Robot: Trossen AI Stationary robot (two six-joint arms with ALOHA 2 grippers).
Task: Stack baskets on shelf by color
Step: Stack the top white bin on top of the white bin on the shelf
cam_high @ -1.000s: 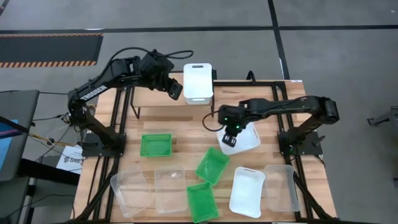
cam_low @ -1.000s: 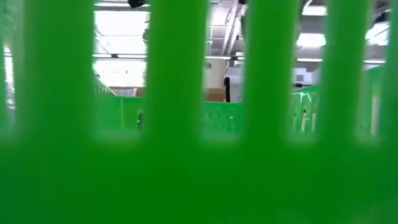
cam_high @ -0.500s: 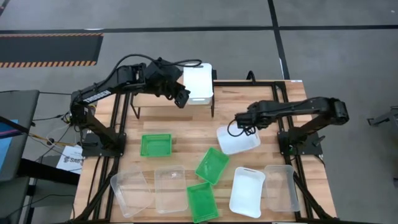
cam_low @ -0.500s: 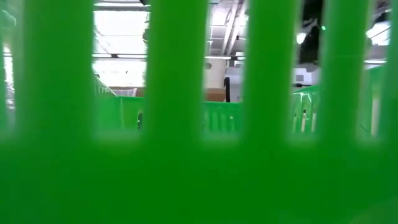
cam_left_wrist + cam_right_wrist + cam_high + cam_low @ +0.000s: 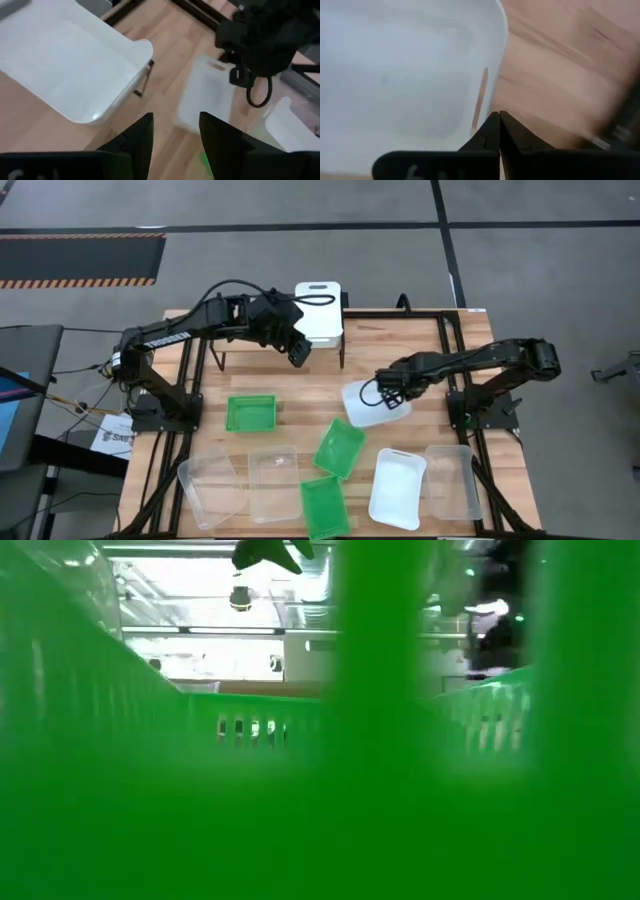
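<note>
Right gripper point(image 5: 381, 391): fingers point(image 5: 492, 132) clenched tip to tip, nothing visible between them; tips sit at the rim of a white basket point(image 5: 376, 404) lying on the tabletop point(image 5: 420, 345) right of centre. Contact with the rim likely, but the wrist view is too close to confirm. Left gripper point(image 5: 298, 352): fingers point(image 5: 142, 137) parted and released, holding nothing, hanging just off the front edge of the shelf point(image 5: 240, 345), which stands along the tabletop's far edge. One white basket point(image 5: 320, 311) sits on the shelf's right end, open side up; the rest of the shelf board is mostly covered by the left arm. Remaining baskets on the tabletop: green basket point(image 5: 250, 412) left of centre; second green basket point(image 5: 341, 446) at centre, turned diagonal; third green basket point(image 5: 324, 504) at the near edge, just beside the second. Two clear baskets point(image 5: 212, 489) and point(image 5: 274, 484) side by side toward the near left corner. Third white basket point(image 5: 397, 487) near the near edge right of centre, with a clear basket point(image 5: 452, 480) beside it toward the near right corner. Low view is filled by green basket wall.
</note>
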